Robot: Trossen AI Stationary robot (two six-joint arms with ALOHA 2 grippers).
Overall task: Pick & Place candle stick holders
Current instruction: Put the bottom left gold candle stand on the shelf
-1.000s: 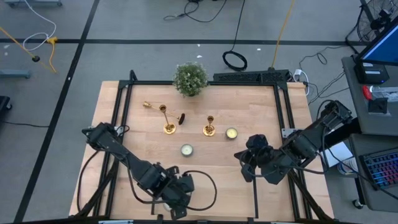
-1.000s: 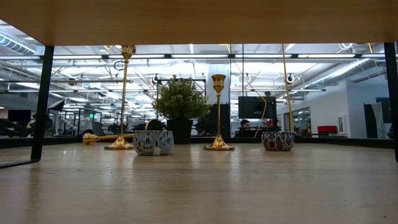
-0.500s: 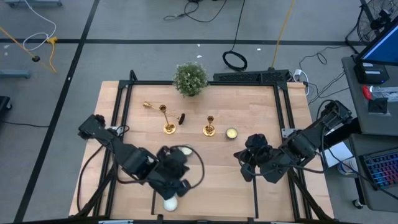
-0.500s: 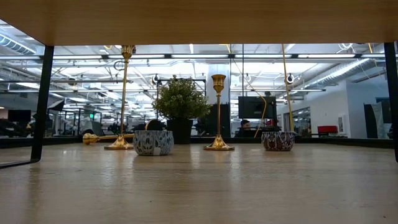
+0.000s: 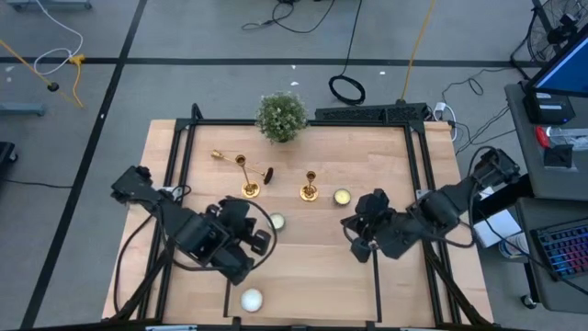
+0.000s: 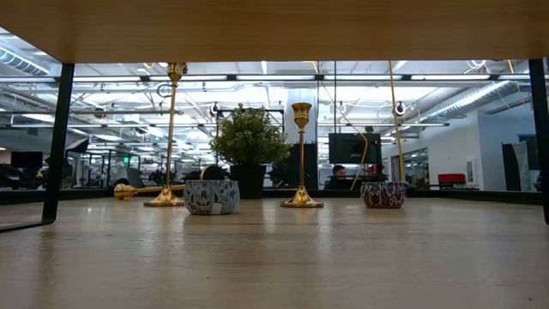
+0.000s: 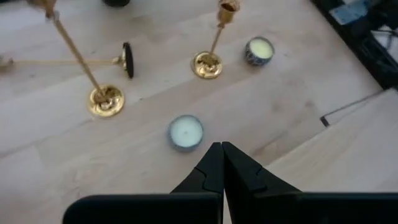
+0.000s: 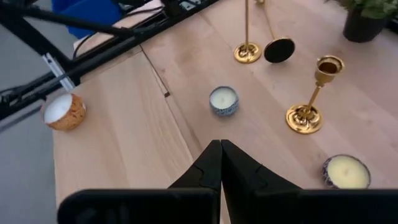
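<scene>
Bare wooden table (image 5: 404, 184) around candle stick holders (image 5: 309, 187), each gripper (image 7: 222, 163) pressed together.

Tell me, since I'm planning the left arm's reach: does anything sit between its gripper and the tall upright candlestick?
Partly: a white tealight lies just ahead of the shut left gripper, slightly beside the straight line to the tall candlestick. Otherwise bare table.

A pale wooden table (image 5: 303, 248) with a black metal frame carries a bushy green potted plant (image 5: 281, 116) at its far edge. A white tealight candle in a blue patterned cup (image 5: 277, 221) sits near the middle. A pale-yellow candle in a similar cup (image 5: 342, 196) sits further right. A white candle in an orange-brown cup (image 5: 251, 299) rests at the near edge. A coiled black cable (image 5: 347, 89) lies on the grey floor beyond.
</scene>
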